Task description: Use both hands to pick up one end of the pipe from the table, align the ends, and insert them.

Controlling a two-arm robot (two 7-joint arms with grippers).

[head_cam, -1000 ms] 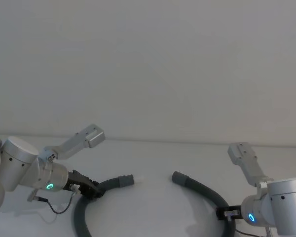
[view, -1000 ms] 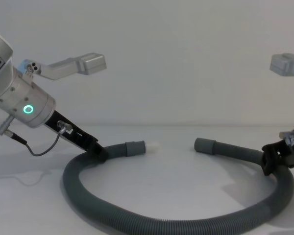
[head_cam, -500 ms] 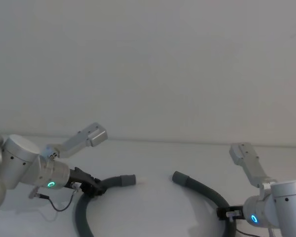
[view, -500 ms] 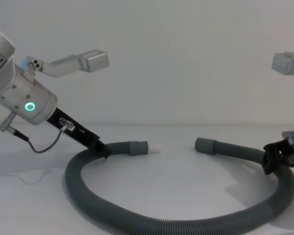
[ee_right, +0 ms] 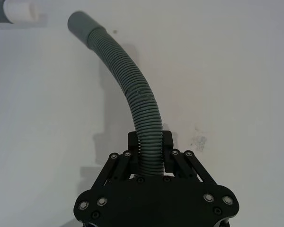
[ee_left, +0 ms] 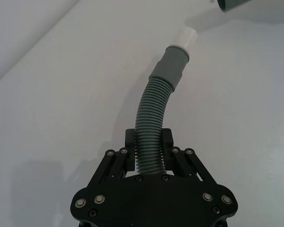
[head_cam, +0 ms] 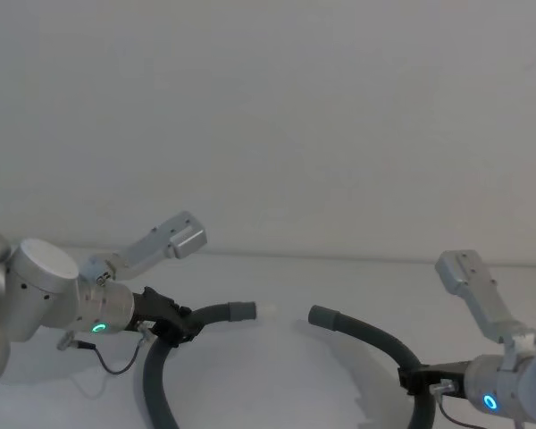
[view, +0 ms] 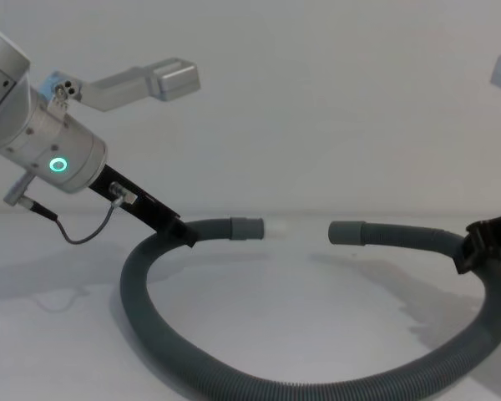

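The left gripper [view: 182, 235] and right gripper [view: 471, 251] have raised the pipe [view: 132, 292]. Its whitish-tipped cuff [view: 246, 227] and plain cuff [view: 347, 232] now sit higher, roughly level.

Your left claw [head_cam: 180, 325] clamps the pipe [head_cam: 152, 384] behind its left end [head_cam: 242, 310]. Your right claw [head_cam: 413, 381] clamps it behind the right end [head_cam: 322, 315]. The ends face each other, apart, over the white surface [head_cam: 286, 371].

a plain white table [view: 309, 309] stretches wide from left to right and from the near edge to the far one. on it lies the near bend of a grey ribbed pipe [view: 317, 388], curving from left to right. farther back, both arms of the loop seem to rise off the surface, leaving soft shadows on the white top. a few faint dark specks [ee_right: 199, 140] mark the table beside the pipe's right arm.
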